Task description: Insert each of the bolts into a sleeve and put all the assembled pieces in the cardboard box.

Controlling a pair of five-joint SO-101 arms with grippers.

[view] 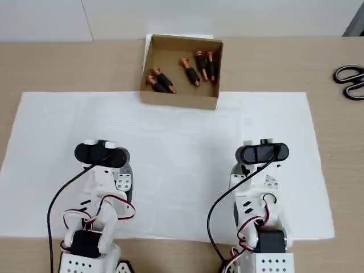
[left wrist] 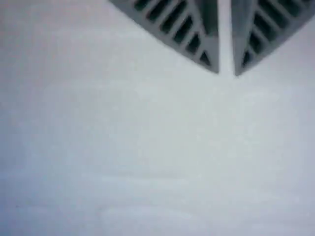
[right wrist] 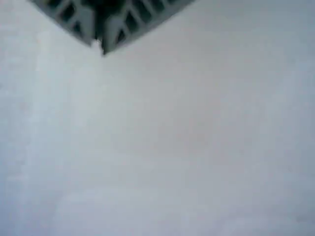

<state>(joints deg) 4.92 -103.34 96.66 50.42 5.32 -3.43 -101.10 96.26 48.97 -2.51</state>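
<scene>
High view had all five sleeved bolts (view: 164, 84) lying in the cardboard box (view: 181, 100), left gripper (left wrist: 226, 73) and right gripper (right wrist: 101, 49) both closed on nothing above the white paper (view: 170, 153); they looked light, stiff, rolly, best pinched across the black sleeve (view: 193, 75)

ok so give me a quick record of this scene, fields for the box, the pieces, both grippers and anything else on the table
cardboard box: open top, at the far edge of the white sheet
assembled pieces: about five, lying inside the box
left gripper: shut, holding nothing, over the sheet
right gripper: shut, holding nothing, over the sheet
scissors: on the wooden table, off the sheet, on the robot's right
task state: pieces in the box, looks done
</scene>
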